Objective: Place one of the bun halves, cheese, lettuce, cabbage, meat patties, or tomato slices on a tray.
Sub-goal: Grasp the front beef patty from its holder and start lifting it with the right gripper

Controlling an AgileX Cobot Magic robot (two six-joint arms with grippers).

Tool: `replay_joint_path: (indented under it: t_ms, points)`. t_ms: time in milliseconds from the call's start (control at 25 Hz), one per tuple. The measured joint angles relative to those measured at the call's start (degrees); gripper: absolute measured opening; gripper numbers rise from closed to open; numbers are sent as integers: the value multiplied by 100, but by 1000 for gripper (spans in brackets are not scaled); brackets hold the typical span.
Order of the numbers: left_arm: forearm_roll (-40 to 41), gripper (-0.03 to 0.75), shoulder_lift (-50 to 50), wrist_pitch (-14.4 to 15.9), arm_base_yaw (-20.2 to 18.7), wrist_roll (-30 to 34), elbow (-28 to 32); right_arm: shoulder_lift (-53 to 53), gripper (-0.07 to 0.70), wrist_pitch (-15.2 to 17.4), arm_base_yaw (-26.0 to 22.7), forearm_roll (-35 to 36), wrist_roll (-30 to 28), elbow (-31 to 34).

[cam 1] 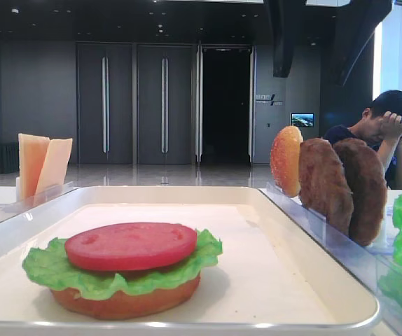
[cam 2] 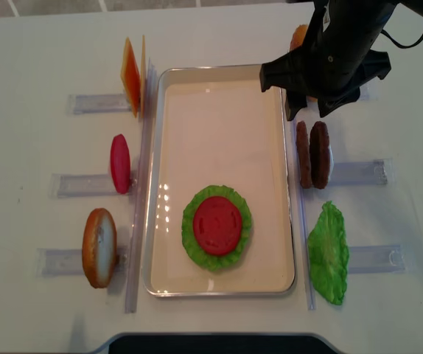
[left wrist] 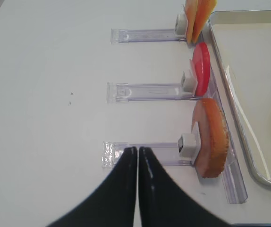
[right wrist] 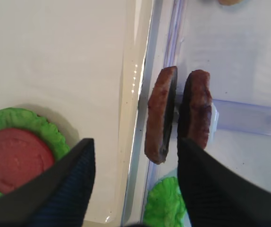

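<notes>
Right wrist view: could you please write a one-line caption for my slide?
Open right gripper above two upright meat patties, beside the tray holding lettuce and tomato slice.

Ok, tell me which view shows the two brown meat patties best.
The right wrist view: the two round, grainy brown meat patties stand on edge, close up beyond the open jaws' tips. The front exterior view shows their flat faces, overlapping. The overhead view shows them small. The left wrist view misses them.

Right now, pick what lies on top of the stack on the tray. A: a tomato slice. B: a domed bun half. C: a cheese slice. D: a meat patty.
A: a red tomato slice sits uppermost, on the lettuce, inside the tray; both meat patties stand in their holder outside the tray.
</notes>
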Motion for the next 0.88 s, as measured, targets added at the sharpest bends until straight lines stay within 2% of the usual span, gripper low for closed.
replay_joint_path:
  t_ms: [880]
  points:
    - [0,0,0,0,0,0,0,699,403,43,0,5,36,0]
